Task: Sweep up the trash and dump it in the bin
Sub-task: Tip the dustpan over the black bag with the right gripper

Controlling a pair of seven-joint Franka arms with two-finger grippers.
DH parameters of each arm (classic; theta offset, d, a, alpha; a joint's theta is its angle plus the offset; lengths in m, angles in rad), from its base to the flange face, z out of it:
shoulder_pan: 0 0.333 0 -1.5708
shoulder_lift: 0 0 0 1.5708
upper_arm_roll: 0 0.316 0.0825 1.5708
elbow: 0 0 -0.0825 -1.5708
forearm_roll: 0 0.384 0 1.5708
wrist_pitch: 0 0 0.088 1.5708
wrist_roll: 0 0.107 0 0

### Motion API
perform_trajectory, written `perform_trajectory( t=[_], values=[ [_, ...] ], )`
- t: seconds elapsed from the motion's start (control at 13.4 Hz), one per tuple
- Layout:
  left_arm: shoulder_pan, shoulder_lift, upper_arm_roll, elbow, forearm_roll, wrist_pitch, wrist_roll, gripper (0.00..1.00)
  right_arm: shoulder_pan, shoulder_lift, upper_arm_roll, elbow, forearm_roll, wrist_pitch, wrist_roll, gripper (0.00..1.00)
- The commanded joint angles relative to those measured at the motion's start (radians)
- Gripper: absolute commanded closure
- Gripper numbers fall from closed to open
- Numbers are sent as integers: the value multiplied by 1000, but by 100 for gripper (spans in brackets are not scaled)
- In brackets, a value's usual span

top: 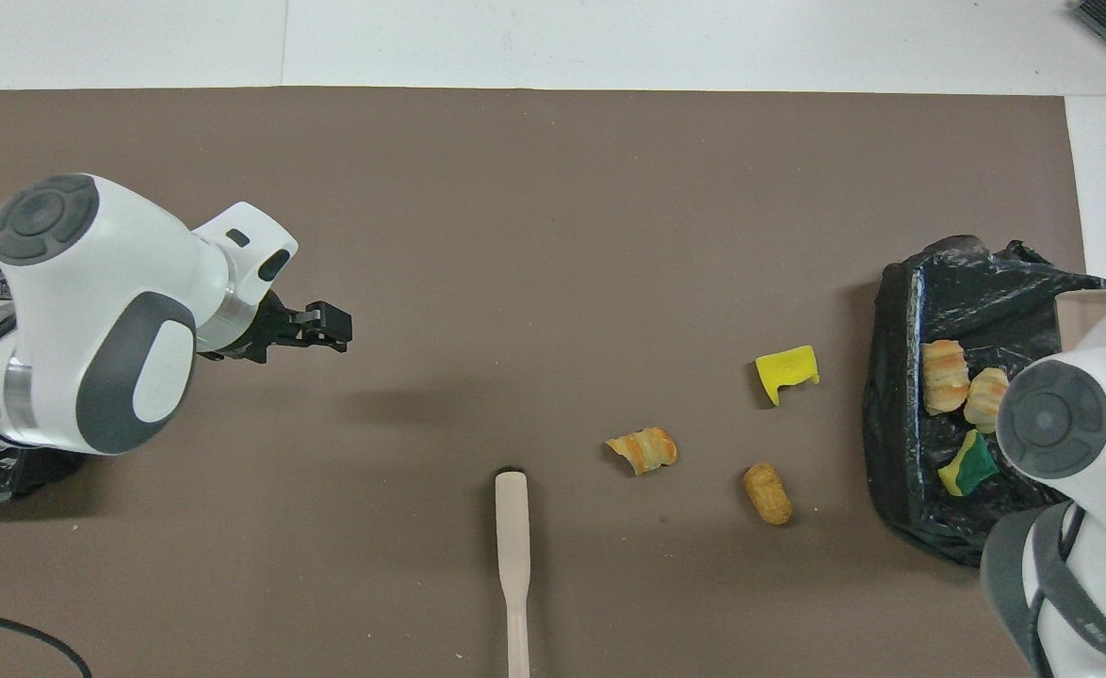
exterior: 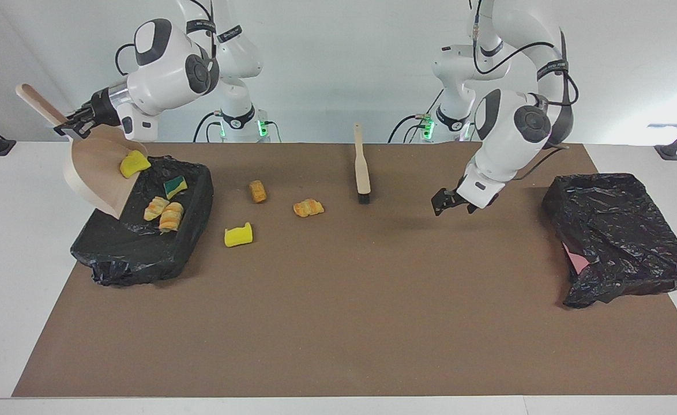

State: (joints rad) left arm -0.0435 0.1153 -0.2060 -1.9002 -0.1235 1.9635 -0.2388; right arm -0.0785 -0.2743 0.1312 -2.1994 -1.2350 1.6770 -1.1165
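Note:
My right gripper is shut on the handle of the beige dustpan, which tilts steeply over the black-lined bin at the right arm's end. A yellow sponge chunk sits at the pan's lip. In the bin lie a yellow-green sponge and two striped rolls. Three pieces of trash rest on the brown mat beside the bin: a yellow chunk, a brown roll and a striped roll. My left gripper hangs open and empty over the mat.
The beige brush lies on the mat between the loose trash and the left gripper, its handle toward the robots. A second crumpled black bag sits at the left arm's end of the table.

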Motion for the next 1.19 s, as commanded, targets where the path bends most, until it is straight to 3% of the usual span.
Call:
perform_trajectory(
  t=[0.0, 0.3, 0.52, 0.82, 1.12],
  values=[
    [43, -6, -12, 58, 44, -41, 35, 0, 55, -34, 1, -13, -105, -51, -32, 100],
    [99, -2, -9, 168, 50, -68, 46, 0, 75, -34, 17, 4, -142, -46, -119, 100],
    [15, -14, 133, 234, 108, -130, 161, 0, 71, -23, 18, 13, -143, 77, -372, 100],
    [-93, -45, 319, 270, 110, -231, 274, 0, 66, -14, 18, 47, -118, 81, -370, 100],
    [-70, -144, 318, 268, 105, -348, 273, 0, 60, 26, 18, 200, 81, 6, -332, 100]
  ],
)
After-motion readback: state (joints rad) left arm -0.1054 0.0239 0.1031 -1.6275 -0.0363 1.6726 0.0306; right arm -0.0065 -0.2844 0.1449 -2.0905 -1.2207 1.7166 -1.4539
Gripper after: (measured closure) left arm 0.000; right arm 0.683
